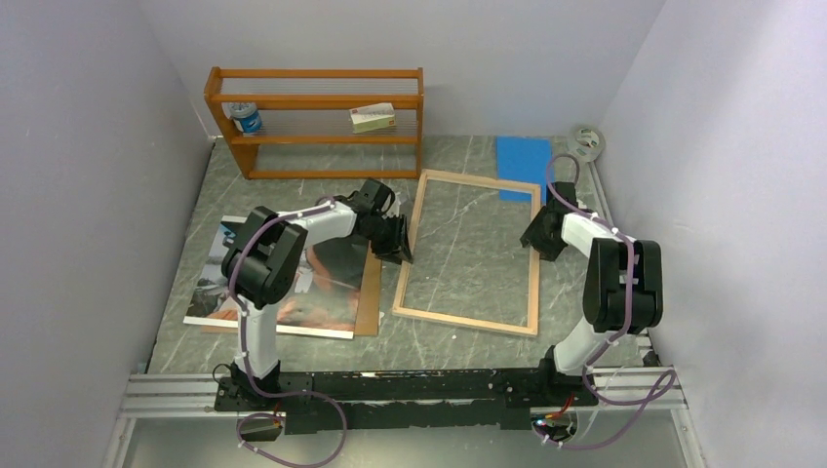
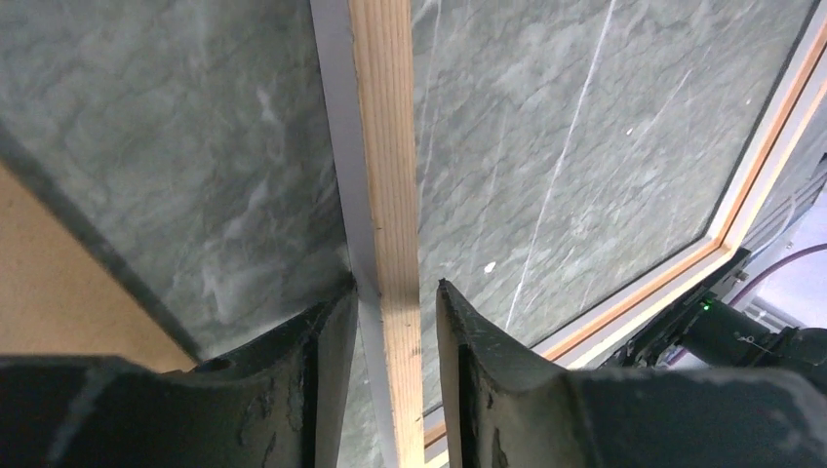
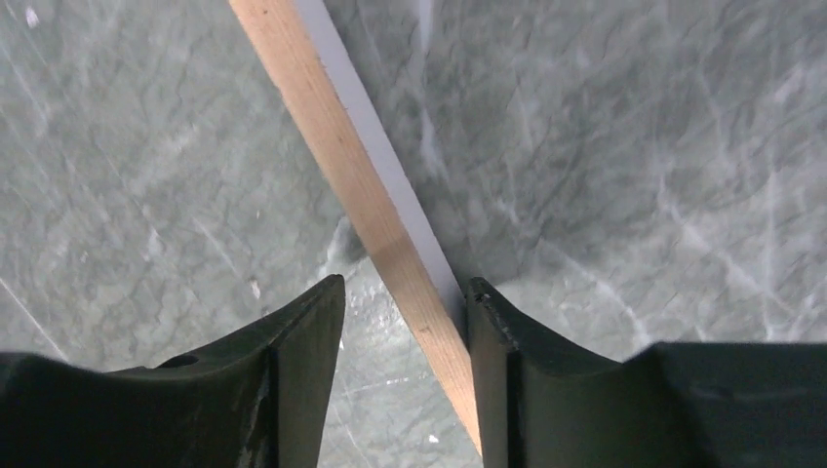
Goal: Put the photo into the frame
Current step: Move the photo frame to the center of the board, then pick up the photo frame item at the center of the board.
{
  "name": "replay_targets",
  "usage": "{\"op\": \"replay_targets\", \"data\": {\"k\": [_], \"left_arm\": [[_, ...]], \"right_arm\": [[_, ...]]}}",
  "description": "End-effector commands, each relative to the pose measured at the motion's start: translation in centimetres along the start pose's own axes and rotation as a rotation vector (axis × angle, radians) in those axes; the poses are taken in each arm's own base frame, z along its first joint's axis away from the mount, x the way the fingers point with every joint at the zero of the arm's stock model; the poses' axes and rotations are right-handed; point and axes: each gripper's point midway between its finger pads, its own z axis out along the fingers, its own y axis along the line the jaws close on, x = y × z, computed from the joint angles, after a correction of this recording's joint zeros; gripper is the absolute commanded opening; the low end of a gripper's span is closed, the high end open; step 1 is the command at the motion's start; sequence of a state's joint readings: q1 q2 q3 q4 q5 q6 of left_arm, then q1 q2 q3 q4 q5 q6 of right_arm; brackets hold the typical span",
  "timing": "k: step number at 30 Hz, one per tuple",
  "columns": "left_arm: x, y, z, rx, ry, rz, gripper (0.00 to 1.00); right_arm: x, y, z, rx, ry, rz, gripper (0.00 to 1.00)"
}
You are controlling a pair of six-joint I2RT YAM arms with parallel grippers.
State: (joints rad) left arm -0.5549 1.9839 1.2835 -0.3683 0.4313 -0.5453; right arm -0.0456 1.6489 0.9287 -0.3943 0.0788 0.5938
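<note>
Photo (image 1: 332,290) not yet in frame (image 1: 466,323); L gripper (image 2: 395,292) & R gripper (image 3: 405,288) straddle its side rails, fingers part-open, not clamped.

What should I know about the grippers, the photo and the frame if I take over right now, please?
Left gripper: open, jaws astride the frame's left rail, not clamped.
Right gripper: open, astride its right rail, not clamped.
The frame lies flat, wood reverse up, between the arms.
The photo lies face up to its left, on the backing board.
Done: nothing. Left: put the photo into the frame.
</note>
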Motion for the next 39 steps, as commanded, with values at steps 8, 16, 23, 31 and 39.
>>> {"op": "replay_targets", "data": {"k": [8,16,23,31,39], "left_arm": [[-2.9,-1.5,0.3,-0.01,-0.031,0.07,0.41],[-3.9,0.6,-5.8,-0.216,-0.173,0.081,0.65],[-4.1,3.2,-12.3,-0.317,-0.329,0.001,0.72],[-5.2,9.0,-17.4,-0.307,-0.401,-0.227,0.71],[-3.6,17.4,-19.8,-0.505,-0.405,-0.437,0.71]], "right_arm": [[-7.5,2.6,-1.1,-0.01,-0.163,0.016,0.52],[-7.8,2.5,-6.5,-0.034,-0.207,0.062,0.75],[-1.8,10.3,-11.1,-0.411,-0.131,0.054,0.71],[8.6,19.7,-15.8,-0.756,0.024,0.083,0.65],[18.9,24.4,-16.3,-0.757,0.204,-0.058,0.59]]}}
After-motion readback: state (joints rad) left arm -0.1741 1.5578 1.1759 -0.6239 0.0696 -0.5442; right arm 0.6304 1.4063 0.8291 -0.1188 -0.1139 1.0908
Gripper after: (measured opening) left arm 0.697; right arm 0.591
